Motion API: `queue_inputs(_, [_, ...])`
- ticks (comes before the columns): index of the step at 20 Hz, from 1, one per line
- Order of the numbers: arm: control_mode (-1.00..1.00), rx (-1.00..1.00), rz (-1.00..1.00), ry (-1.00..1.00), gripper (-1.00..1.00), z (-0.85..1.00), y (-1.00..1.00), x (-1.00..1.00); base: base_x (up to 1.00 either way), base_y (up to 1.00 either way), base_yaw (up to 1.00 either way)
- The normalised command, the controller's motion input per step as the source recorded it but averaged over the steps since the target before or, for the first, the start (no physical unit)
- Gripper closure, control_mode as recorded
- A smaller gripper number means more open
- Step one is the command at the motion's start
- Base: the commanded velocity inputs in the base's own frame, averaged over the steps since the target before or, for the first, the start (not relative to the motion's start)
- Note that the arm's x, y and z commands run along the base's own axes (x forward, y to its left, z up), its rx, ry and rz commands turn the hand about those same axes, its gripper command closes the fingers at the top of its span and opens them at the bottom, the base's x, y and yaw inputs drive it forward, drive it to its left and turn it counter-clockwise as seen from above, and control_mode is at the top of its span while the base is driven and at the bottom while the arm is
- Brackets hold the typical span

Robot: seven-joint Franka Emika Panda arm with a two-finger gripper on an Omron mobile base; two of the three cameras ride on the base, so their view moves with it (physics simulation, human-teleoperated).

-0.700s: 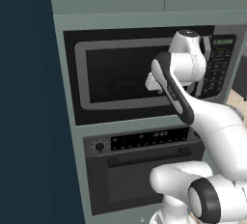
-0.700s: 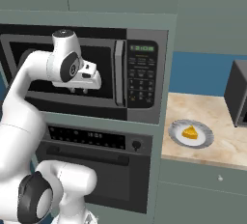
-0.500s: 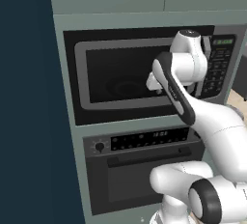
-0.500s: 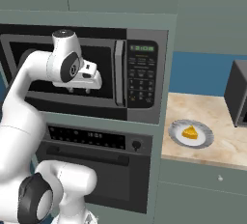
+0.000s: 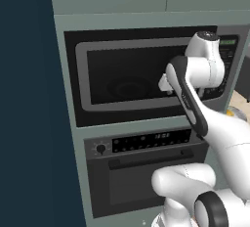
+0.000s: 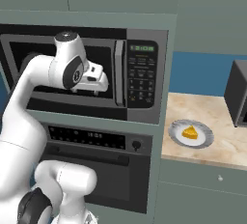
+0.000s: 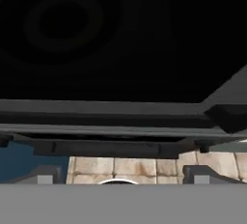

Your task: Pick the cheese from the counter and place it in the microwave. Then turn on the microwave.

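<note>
The fingers [image 6: 100, 87] stand wide apart and hold nothing, in the air in front of the dark window of the microwave [image 6: 62, 76], clear of it and its vertical handle [image 6: 118, 71]. Well off to the fingers' right, the cheese [image 6: 190, 133] sits on a round plate [image 6: 176, 136] on the tabletop [image 6: 226, 143].

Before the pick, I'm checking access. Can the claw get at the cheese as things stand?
Probably yes: the cheese lies uncovered on its plate with nothing above it, though the open claw is off by the microwave door.
</note>
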Motion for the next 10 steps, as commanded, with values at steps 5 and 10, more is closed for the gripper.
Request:
queue_inputs(5, [-1.0,0.0,-0.09,-0.01,-1.0,0.08,-0.45,-0.19,0.0,0.0,0.0])
queue_inputs(10, [-1.0,0.0,-0.07,-0.01,-1.0,0.05,-0.43,-0.07,0.0,0.0,0.0])
